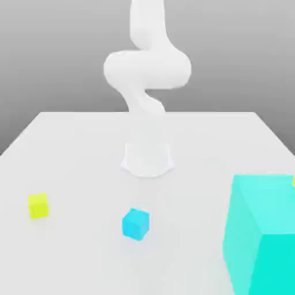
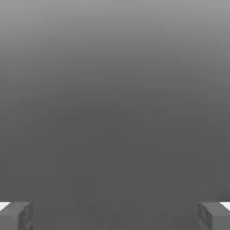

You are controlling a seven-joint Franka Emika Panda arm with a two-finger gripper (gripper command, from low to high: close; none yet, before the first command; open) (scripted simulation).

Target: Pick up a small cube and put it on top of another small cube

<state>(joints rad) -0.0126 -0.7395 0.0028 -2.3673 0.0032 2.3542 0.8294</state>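
The blue cube (image 1: 136, 224) sits on the table (image 1: 80, 150) at about 6 o'clock from the arm's base (image 1: 147, 159), near the front and apart from everything else. The yellow cube (image 1: 38, 205) lies at roughly 9 o'clock from it, well apart; the big turquoise block (image 1: 262, 233) stands at 3 o'clock, also well apart.

My gripper (image 2: 115, 215) has its fingers (image 2: 15, 215) spread wide with nothing between them, looking out at grey backdrop, so the arm (image 1: 147, 69) is raised and I judge the pick has not begun. Next I must tilt the hand down, bring it over the blue cube, descend and close, then carry it to the yellow cube.
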